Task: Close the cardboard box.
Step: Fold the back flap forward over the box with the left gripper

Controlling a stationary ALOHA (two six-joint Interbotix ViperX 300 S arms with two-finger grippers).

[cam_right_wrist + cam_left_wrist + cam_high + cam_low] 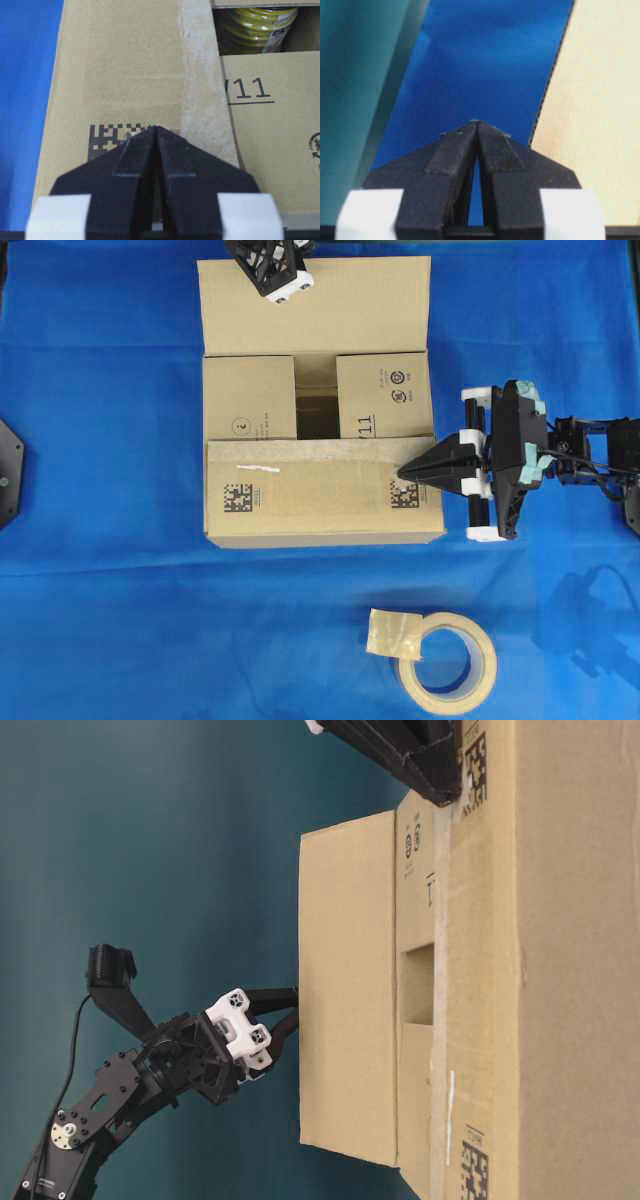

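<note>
Cardboard fills the middle of the blue cloth (pixel 100 620): one cardboard box (pixel 320 420), brown and corrugated, set slightly left of centre and toward the far side. Four flaps show — the far flap (pixel 340 305) lies thrown back and open, the two side flaps (pixel 250 398) are folded in with a dark gap between them, and the near flap (pixel 320 490) is folded down over their near edges. A strip of old pale tape runs along the near flap's far edge.

Two square matrix codes are printed on the near flap, one at its left end and one at its right. The right side flap carries round marks and the figures "11". Through the gap, the right wrist view shows something yellow inside; its writing is too small to read.

One roll of beige tape (pixel 450 655) lies near, right of centre, well apart from the box.

The right gripper (pixel 405 472) is slightly open and empty, tips at the near flap's right-hand code. The left gripper (pixel 476 122) is clenched on nothing, beside the far flap's edge.
</note>
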